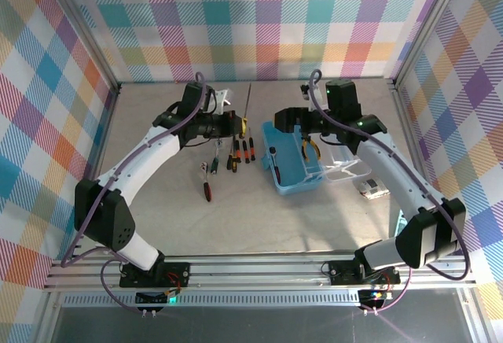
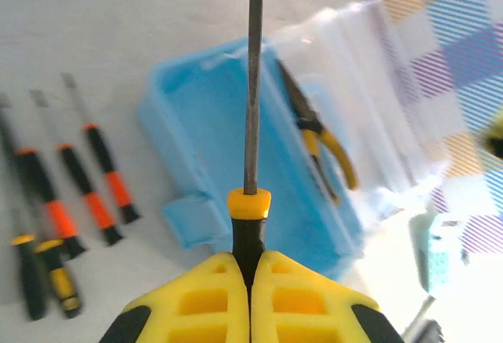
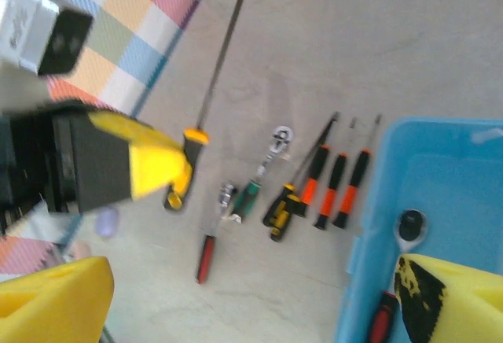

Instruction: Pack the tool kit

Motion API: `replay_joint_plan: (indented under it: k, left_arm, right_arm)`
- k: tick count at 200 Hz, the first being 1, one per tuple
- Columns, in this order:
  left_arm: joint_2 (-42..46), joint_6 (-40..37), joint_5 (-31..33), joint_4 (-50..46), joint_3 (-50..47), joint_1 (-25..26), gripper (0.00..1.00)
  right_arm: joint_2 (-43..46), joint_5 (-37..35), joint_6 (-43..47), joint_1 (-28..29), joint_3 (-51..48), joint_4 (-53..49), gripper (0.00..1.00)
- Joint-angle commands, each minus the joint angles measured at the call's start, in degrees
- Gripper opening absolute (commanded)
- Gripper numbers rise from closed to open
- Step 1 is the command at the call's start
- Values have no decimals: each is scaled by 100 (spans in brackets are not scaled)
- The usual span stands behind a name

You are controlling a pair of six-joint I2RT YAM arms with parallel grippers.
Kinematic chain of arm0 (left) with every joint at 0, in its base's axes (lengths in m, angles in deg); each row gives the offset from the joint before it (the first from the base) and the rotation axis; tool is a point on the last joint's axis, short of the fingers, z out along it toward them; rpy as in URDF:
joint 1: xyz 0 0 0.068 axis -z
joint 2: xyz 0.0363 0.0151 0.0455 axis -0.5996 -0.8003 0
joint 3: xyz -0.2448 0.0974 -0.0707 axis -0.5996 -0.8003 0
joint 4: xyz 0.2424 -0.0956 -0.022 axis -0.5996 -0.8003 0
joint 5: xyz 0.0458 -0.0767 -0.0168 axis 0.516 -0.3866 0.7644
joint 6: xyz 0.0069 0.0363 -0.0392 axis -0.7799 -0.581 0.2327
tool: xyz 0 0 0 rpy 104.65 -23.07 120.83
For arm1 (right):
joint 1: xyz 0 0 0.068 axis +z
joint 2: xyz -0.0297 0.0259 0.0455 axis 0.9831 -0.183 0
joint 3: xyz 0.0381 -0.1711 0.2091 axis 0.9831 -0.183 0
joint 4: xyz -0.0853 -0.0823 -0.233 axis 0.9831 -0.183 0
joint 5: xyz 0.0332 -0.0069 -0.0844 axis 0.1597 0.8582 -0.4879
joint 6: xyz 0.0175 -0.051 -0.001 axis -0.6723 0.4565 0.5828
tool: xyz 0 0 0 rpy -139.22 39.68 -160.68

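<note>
The left gripper (image 2: 250, 274) is clamped on a long black-and-yellow-handled screwdriver (image 2: 253, 83); the right gripper (image 3: 251, 304) is spread wide above the light blue translucent plastic case (image 1: 295, 182), right of centre. Yellow-handled pliers (image 1: 311, 149) are packed; small orange-handled screwdrivers (image 2: 96, 207) are left outside.

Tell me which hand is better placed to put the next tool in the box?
Right. The left hand grips a long yellow-and-black-handled screwdriver beside the light blue plastic case; the right hand hangs open above it.

We see the grey table (image 1: 259, 229) bearing the light blue case (image 1: 297, 189), with small screwdrivers (image 1: 240, 153) and a red-handled wrench (image 1: 207, 187) at its nine o'clock.
</note>
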Motion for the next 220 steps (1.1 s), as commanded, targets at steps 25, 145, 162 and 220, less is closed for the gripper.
replay_joint_plan:
  k: [25,145,162,220]
  left_arm:
    - [154,719,-1253,1281,-414,244,0]
    - [64,786,-1133,1443,-318,612,0]
    - [81,622,-994,1171,-241,603,3]
    - [278,-289,1144,-780,-23,28,87]
  right_arm:
    - [-513,571,-819,15,288,1006,82]
    - [-861,516,-1076,362,287,1323,16]
    - [-776,399,-875,296,426,959,0]
    - [-744,-907,1349,-617,1557,-1947,0]
